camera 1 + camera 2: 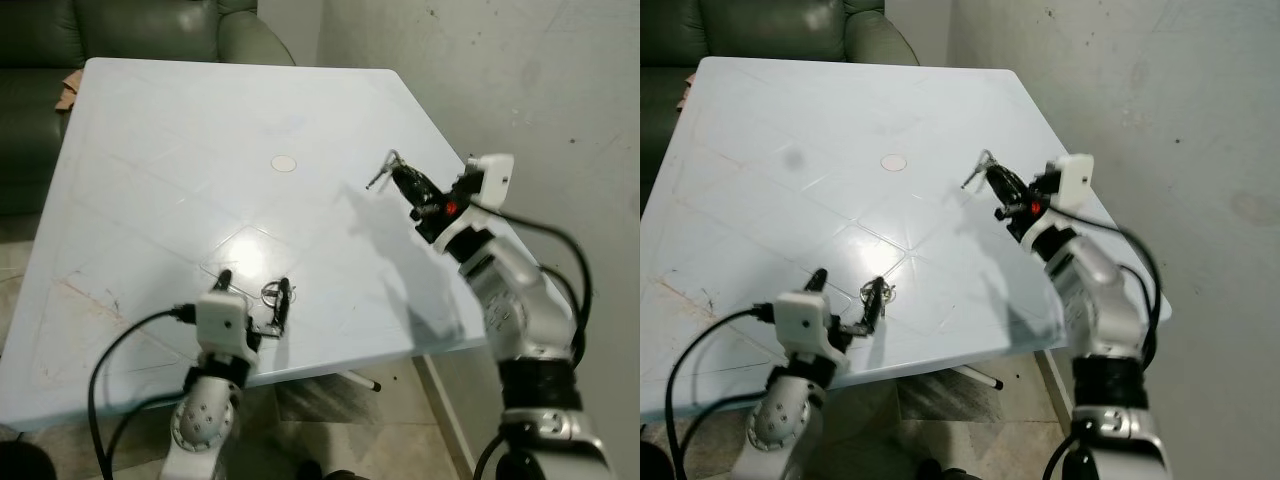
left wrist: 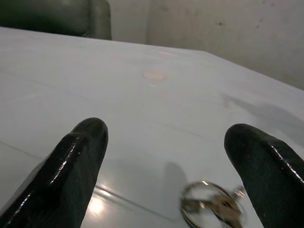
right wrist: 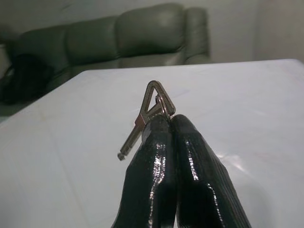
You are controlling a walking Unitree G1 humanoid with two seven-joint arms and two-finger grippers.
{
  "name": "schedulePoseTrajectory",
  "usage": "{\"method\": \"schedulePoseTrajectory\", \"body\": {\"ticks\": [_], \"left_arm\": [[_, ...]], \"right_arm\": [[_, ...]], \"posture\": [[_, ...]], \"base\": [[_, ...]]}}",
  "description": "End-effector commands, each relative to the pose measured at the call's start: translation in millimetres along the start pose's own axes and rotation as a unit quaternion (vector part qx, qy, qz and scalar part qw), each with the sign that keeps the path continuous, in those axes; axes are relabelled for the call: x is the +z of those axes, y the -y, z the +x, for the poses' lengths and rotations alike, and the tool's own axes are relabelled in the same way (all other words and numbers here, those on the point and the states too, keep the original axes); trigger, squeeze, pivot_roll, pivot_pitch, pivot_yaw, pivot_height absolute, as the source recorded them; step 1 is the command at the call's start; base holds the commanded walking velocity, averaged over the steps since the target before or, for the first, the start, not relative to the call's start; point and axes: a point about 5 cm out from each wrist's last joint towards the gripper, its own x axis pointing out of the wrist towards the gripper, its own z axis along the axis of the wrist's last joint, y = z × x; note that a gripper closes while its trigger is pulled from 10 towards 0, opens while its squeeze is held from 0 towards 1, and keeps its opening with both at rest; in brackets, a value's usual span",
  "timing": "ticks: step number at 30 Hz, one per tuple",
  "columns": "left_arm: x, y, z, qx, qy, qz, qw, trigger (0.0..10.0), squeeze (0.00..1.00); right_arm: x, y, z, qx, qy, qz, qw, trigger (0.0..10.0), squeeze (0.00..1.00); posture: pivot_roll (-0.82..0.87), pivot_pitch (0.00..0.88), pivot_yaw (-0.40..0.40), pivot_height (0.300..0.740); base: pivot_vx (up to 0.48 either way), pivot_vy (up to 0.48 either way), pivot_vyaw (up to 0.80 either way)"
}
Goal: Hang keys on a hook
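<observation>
worktop [image 1: 150,150]: pale blue-white plastic, square-ish, glare patch near the front middle, small round disc [image 1: 285,163] set in the centre. scuffs on the front L corner.

R end effector [image 1: 392,170]: up over the R side of the worktop, fingers pinched tight together w/ a key [image 3: 142,121] clamped at the tips. key has a triangular head, blade sticks out sideways and slants down. it's in the air, not touching the worktop, shadow falls on the surface below it.

L end effector [image 1: 255,290]: low at the front edge of the worktop, fingers spread wide, nothing between them. tips look right at or on the surface, can't tell for sure.

key ring [image 2: 209,204]: second set, a ring w/ a key or two on it, lying flat on the worktop just inside the L end effector's right finger [image 2: 266,175], close to the fingertip. touching or not, can't tell, it's blurry in the wrist view.

sofa [image 1: 120,30]: dark green leather-looking, behind the worktop's far L side.

wall [image 1: 520,80]: grey, blotchy, right of the worktop.

floor [image 1: 350,400]: tiled, visible under the front edge, w/ a worktop leg showing.
</observation>
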Motion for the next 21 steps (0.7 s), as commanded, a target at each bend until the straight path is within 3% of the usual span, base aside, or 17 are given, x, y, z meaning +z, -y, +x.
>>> {"method": "schedulePoseTrajectory", "body": {"ticks": [1,13,21], "left_arm": [[4.8,-4.7,4.7,0.007,0.004,-0.002,1.000,10.0,0.00],[20.0,-21.1,24.8,0.032,0.017,-0.006,0.999,10.0,0.00],[23.4,-20.0,33.9,0.022,0.014,0.000,1.000,10.0,0.00]], "right_arm": [[-0.9,-2.7,-3.6,-0.016,0.016,-0.026,0.999,10.0,0.00],[-20.8,-9.4,-10.6,-0.067,0.015,-0.023,0.997,10.0,0.00],[-33.0,-27.4,-13.9,-0.054,0.013,-0.020,0.998,10.0,0.00]], "posture": [[0.00,0.129,-0.101,0.740],[0.01,0.128,-0.079,0.740],[0.01,0.135,-0.075,0.740]], "base": [[0.000,0.000,0.00],[0.000,0.000,0.00],[0.000,0.000,0.00]]}}
